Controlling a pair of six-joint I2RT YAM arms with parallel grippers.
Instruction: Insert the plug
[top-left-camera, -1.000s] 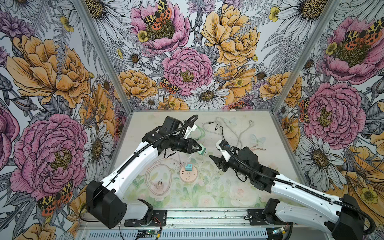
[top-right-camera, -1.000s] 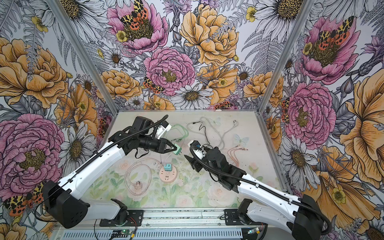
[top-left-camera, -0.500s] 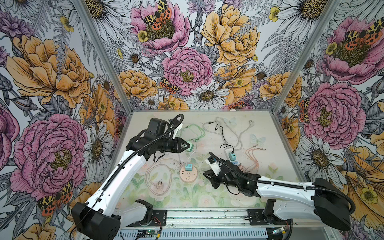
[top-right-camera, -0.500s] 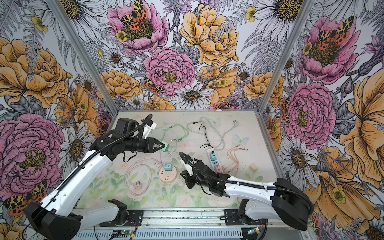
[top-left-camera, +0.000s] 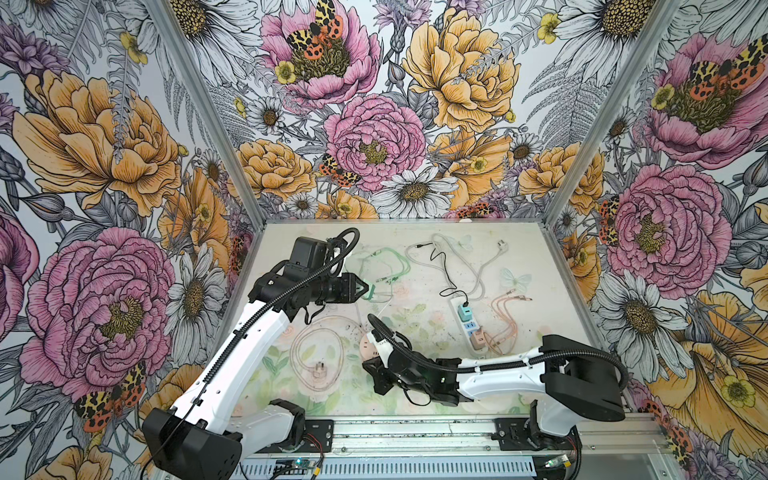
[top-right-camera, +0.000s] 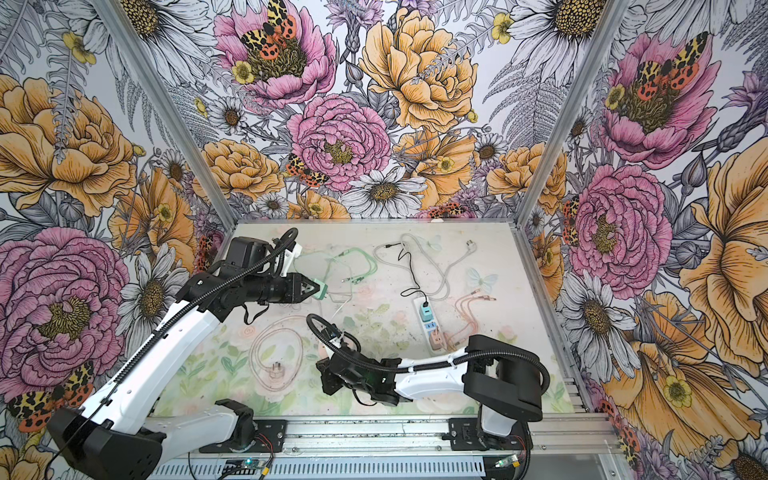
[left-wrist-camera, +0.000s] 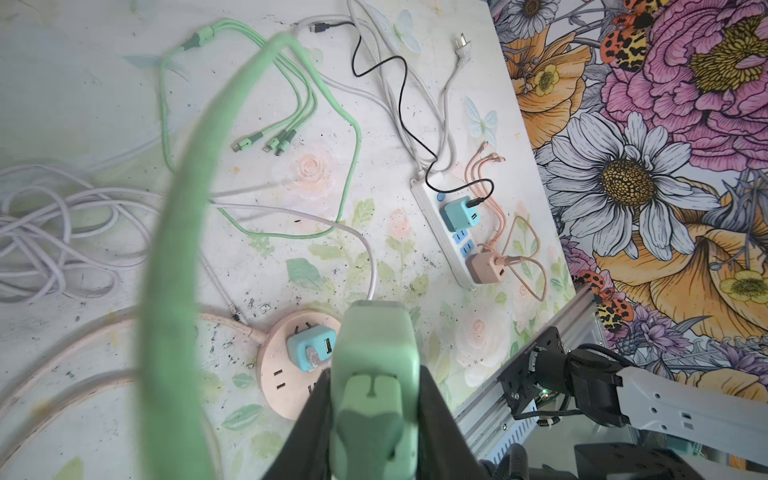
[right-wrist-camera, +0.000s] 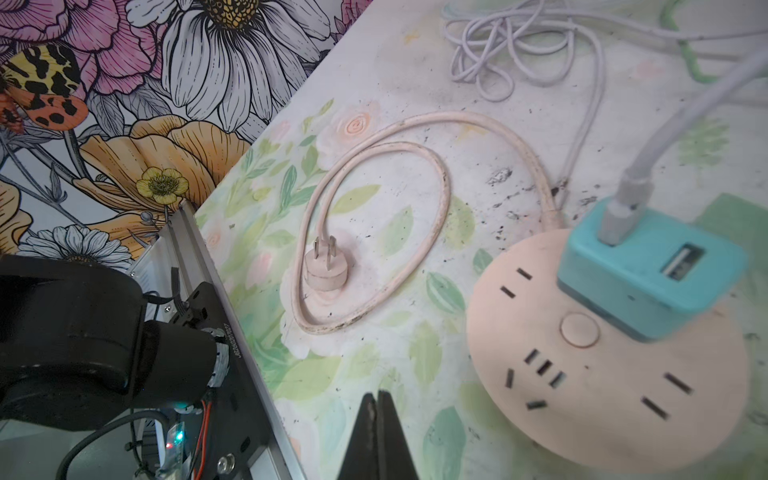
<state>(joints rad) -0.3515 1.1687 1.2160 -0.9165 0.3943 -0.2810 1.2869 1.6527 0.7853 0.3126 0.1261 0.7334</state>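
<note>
Left claw is pinching green plug aloft, mid-frame | right claw is hovering pressed together, empty | insertion into pink socket pending.

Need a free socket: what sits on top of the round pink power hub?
A teal charger cube sits plugged into the pink hub, a pale cable in one USB port. Open slots show beside it; whatever sockets lie beneath the cube are covered.
</note>
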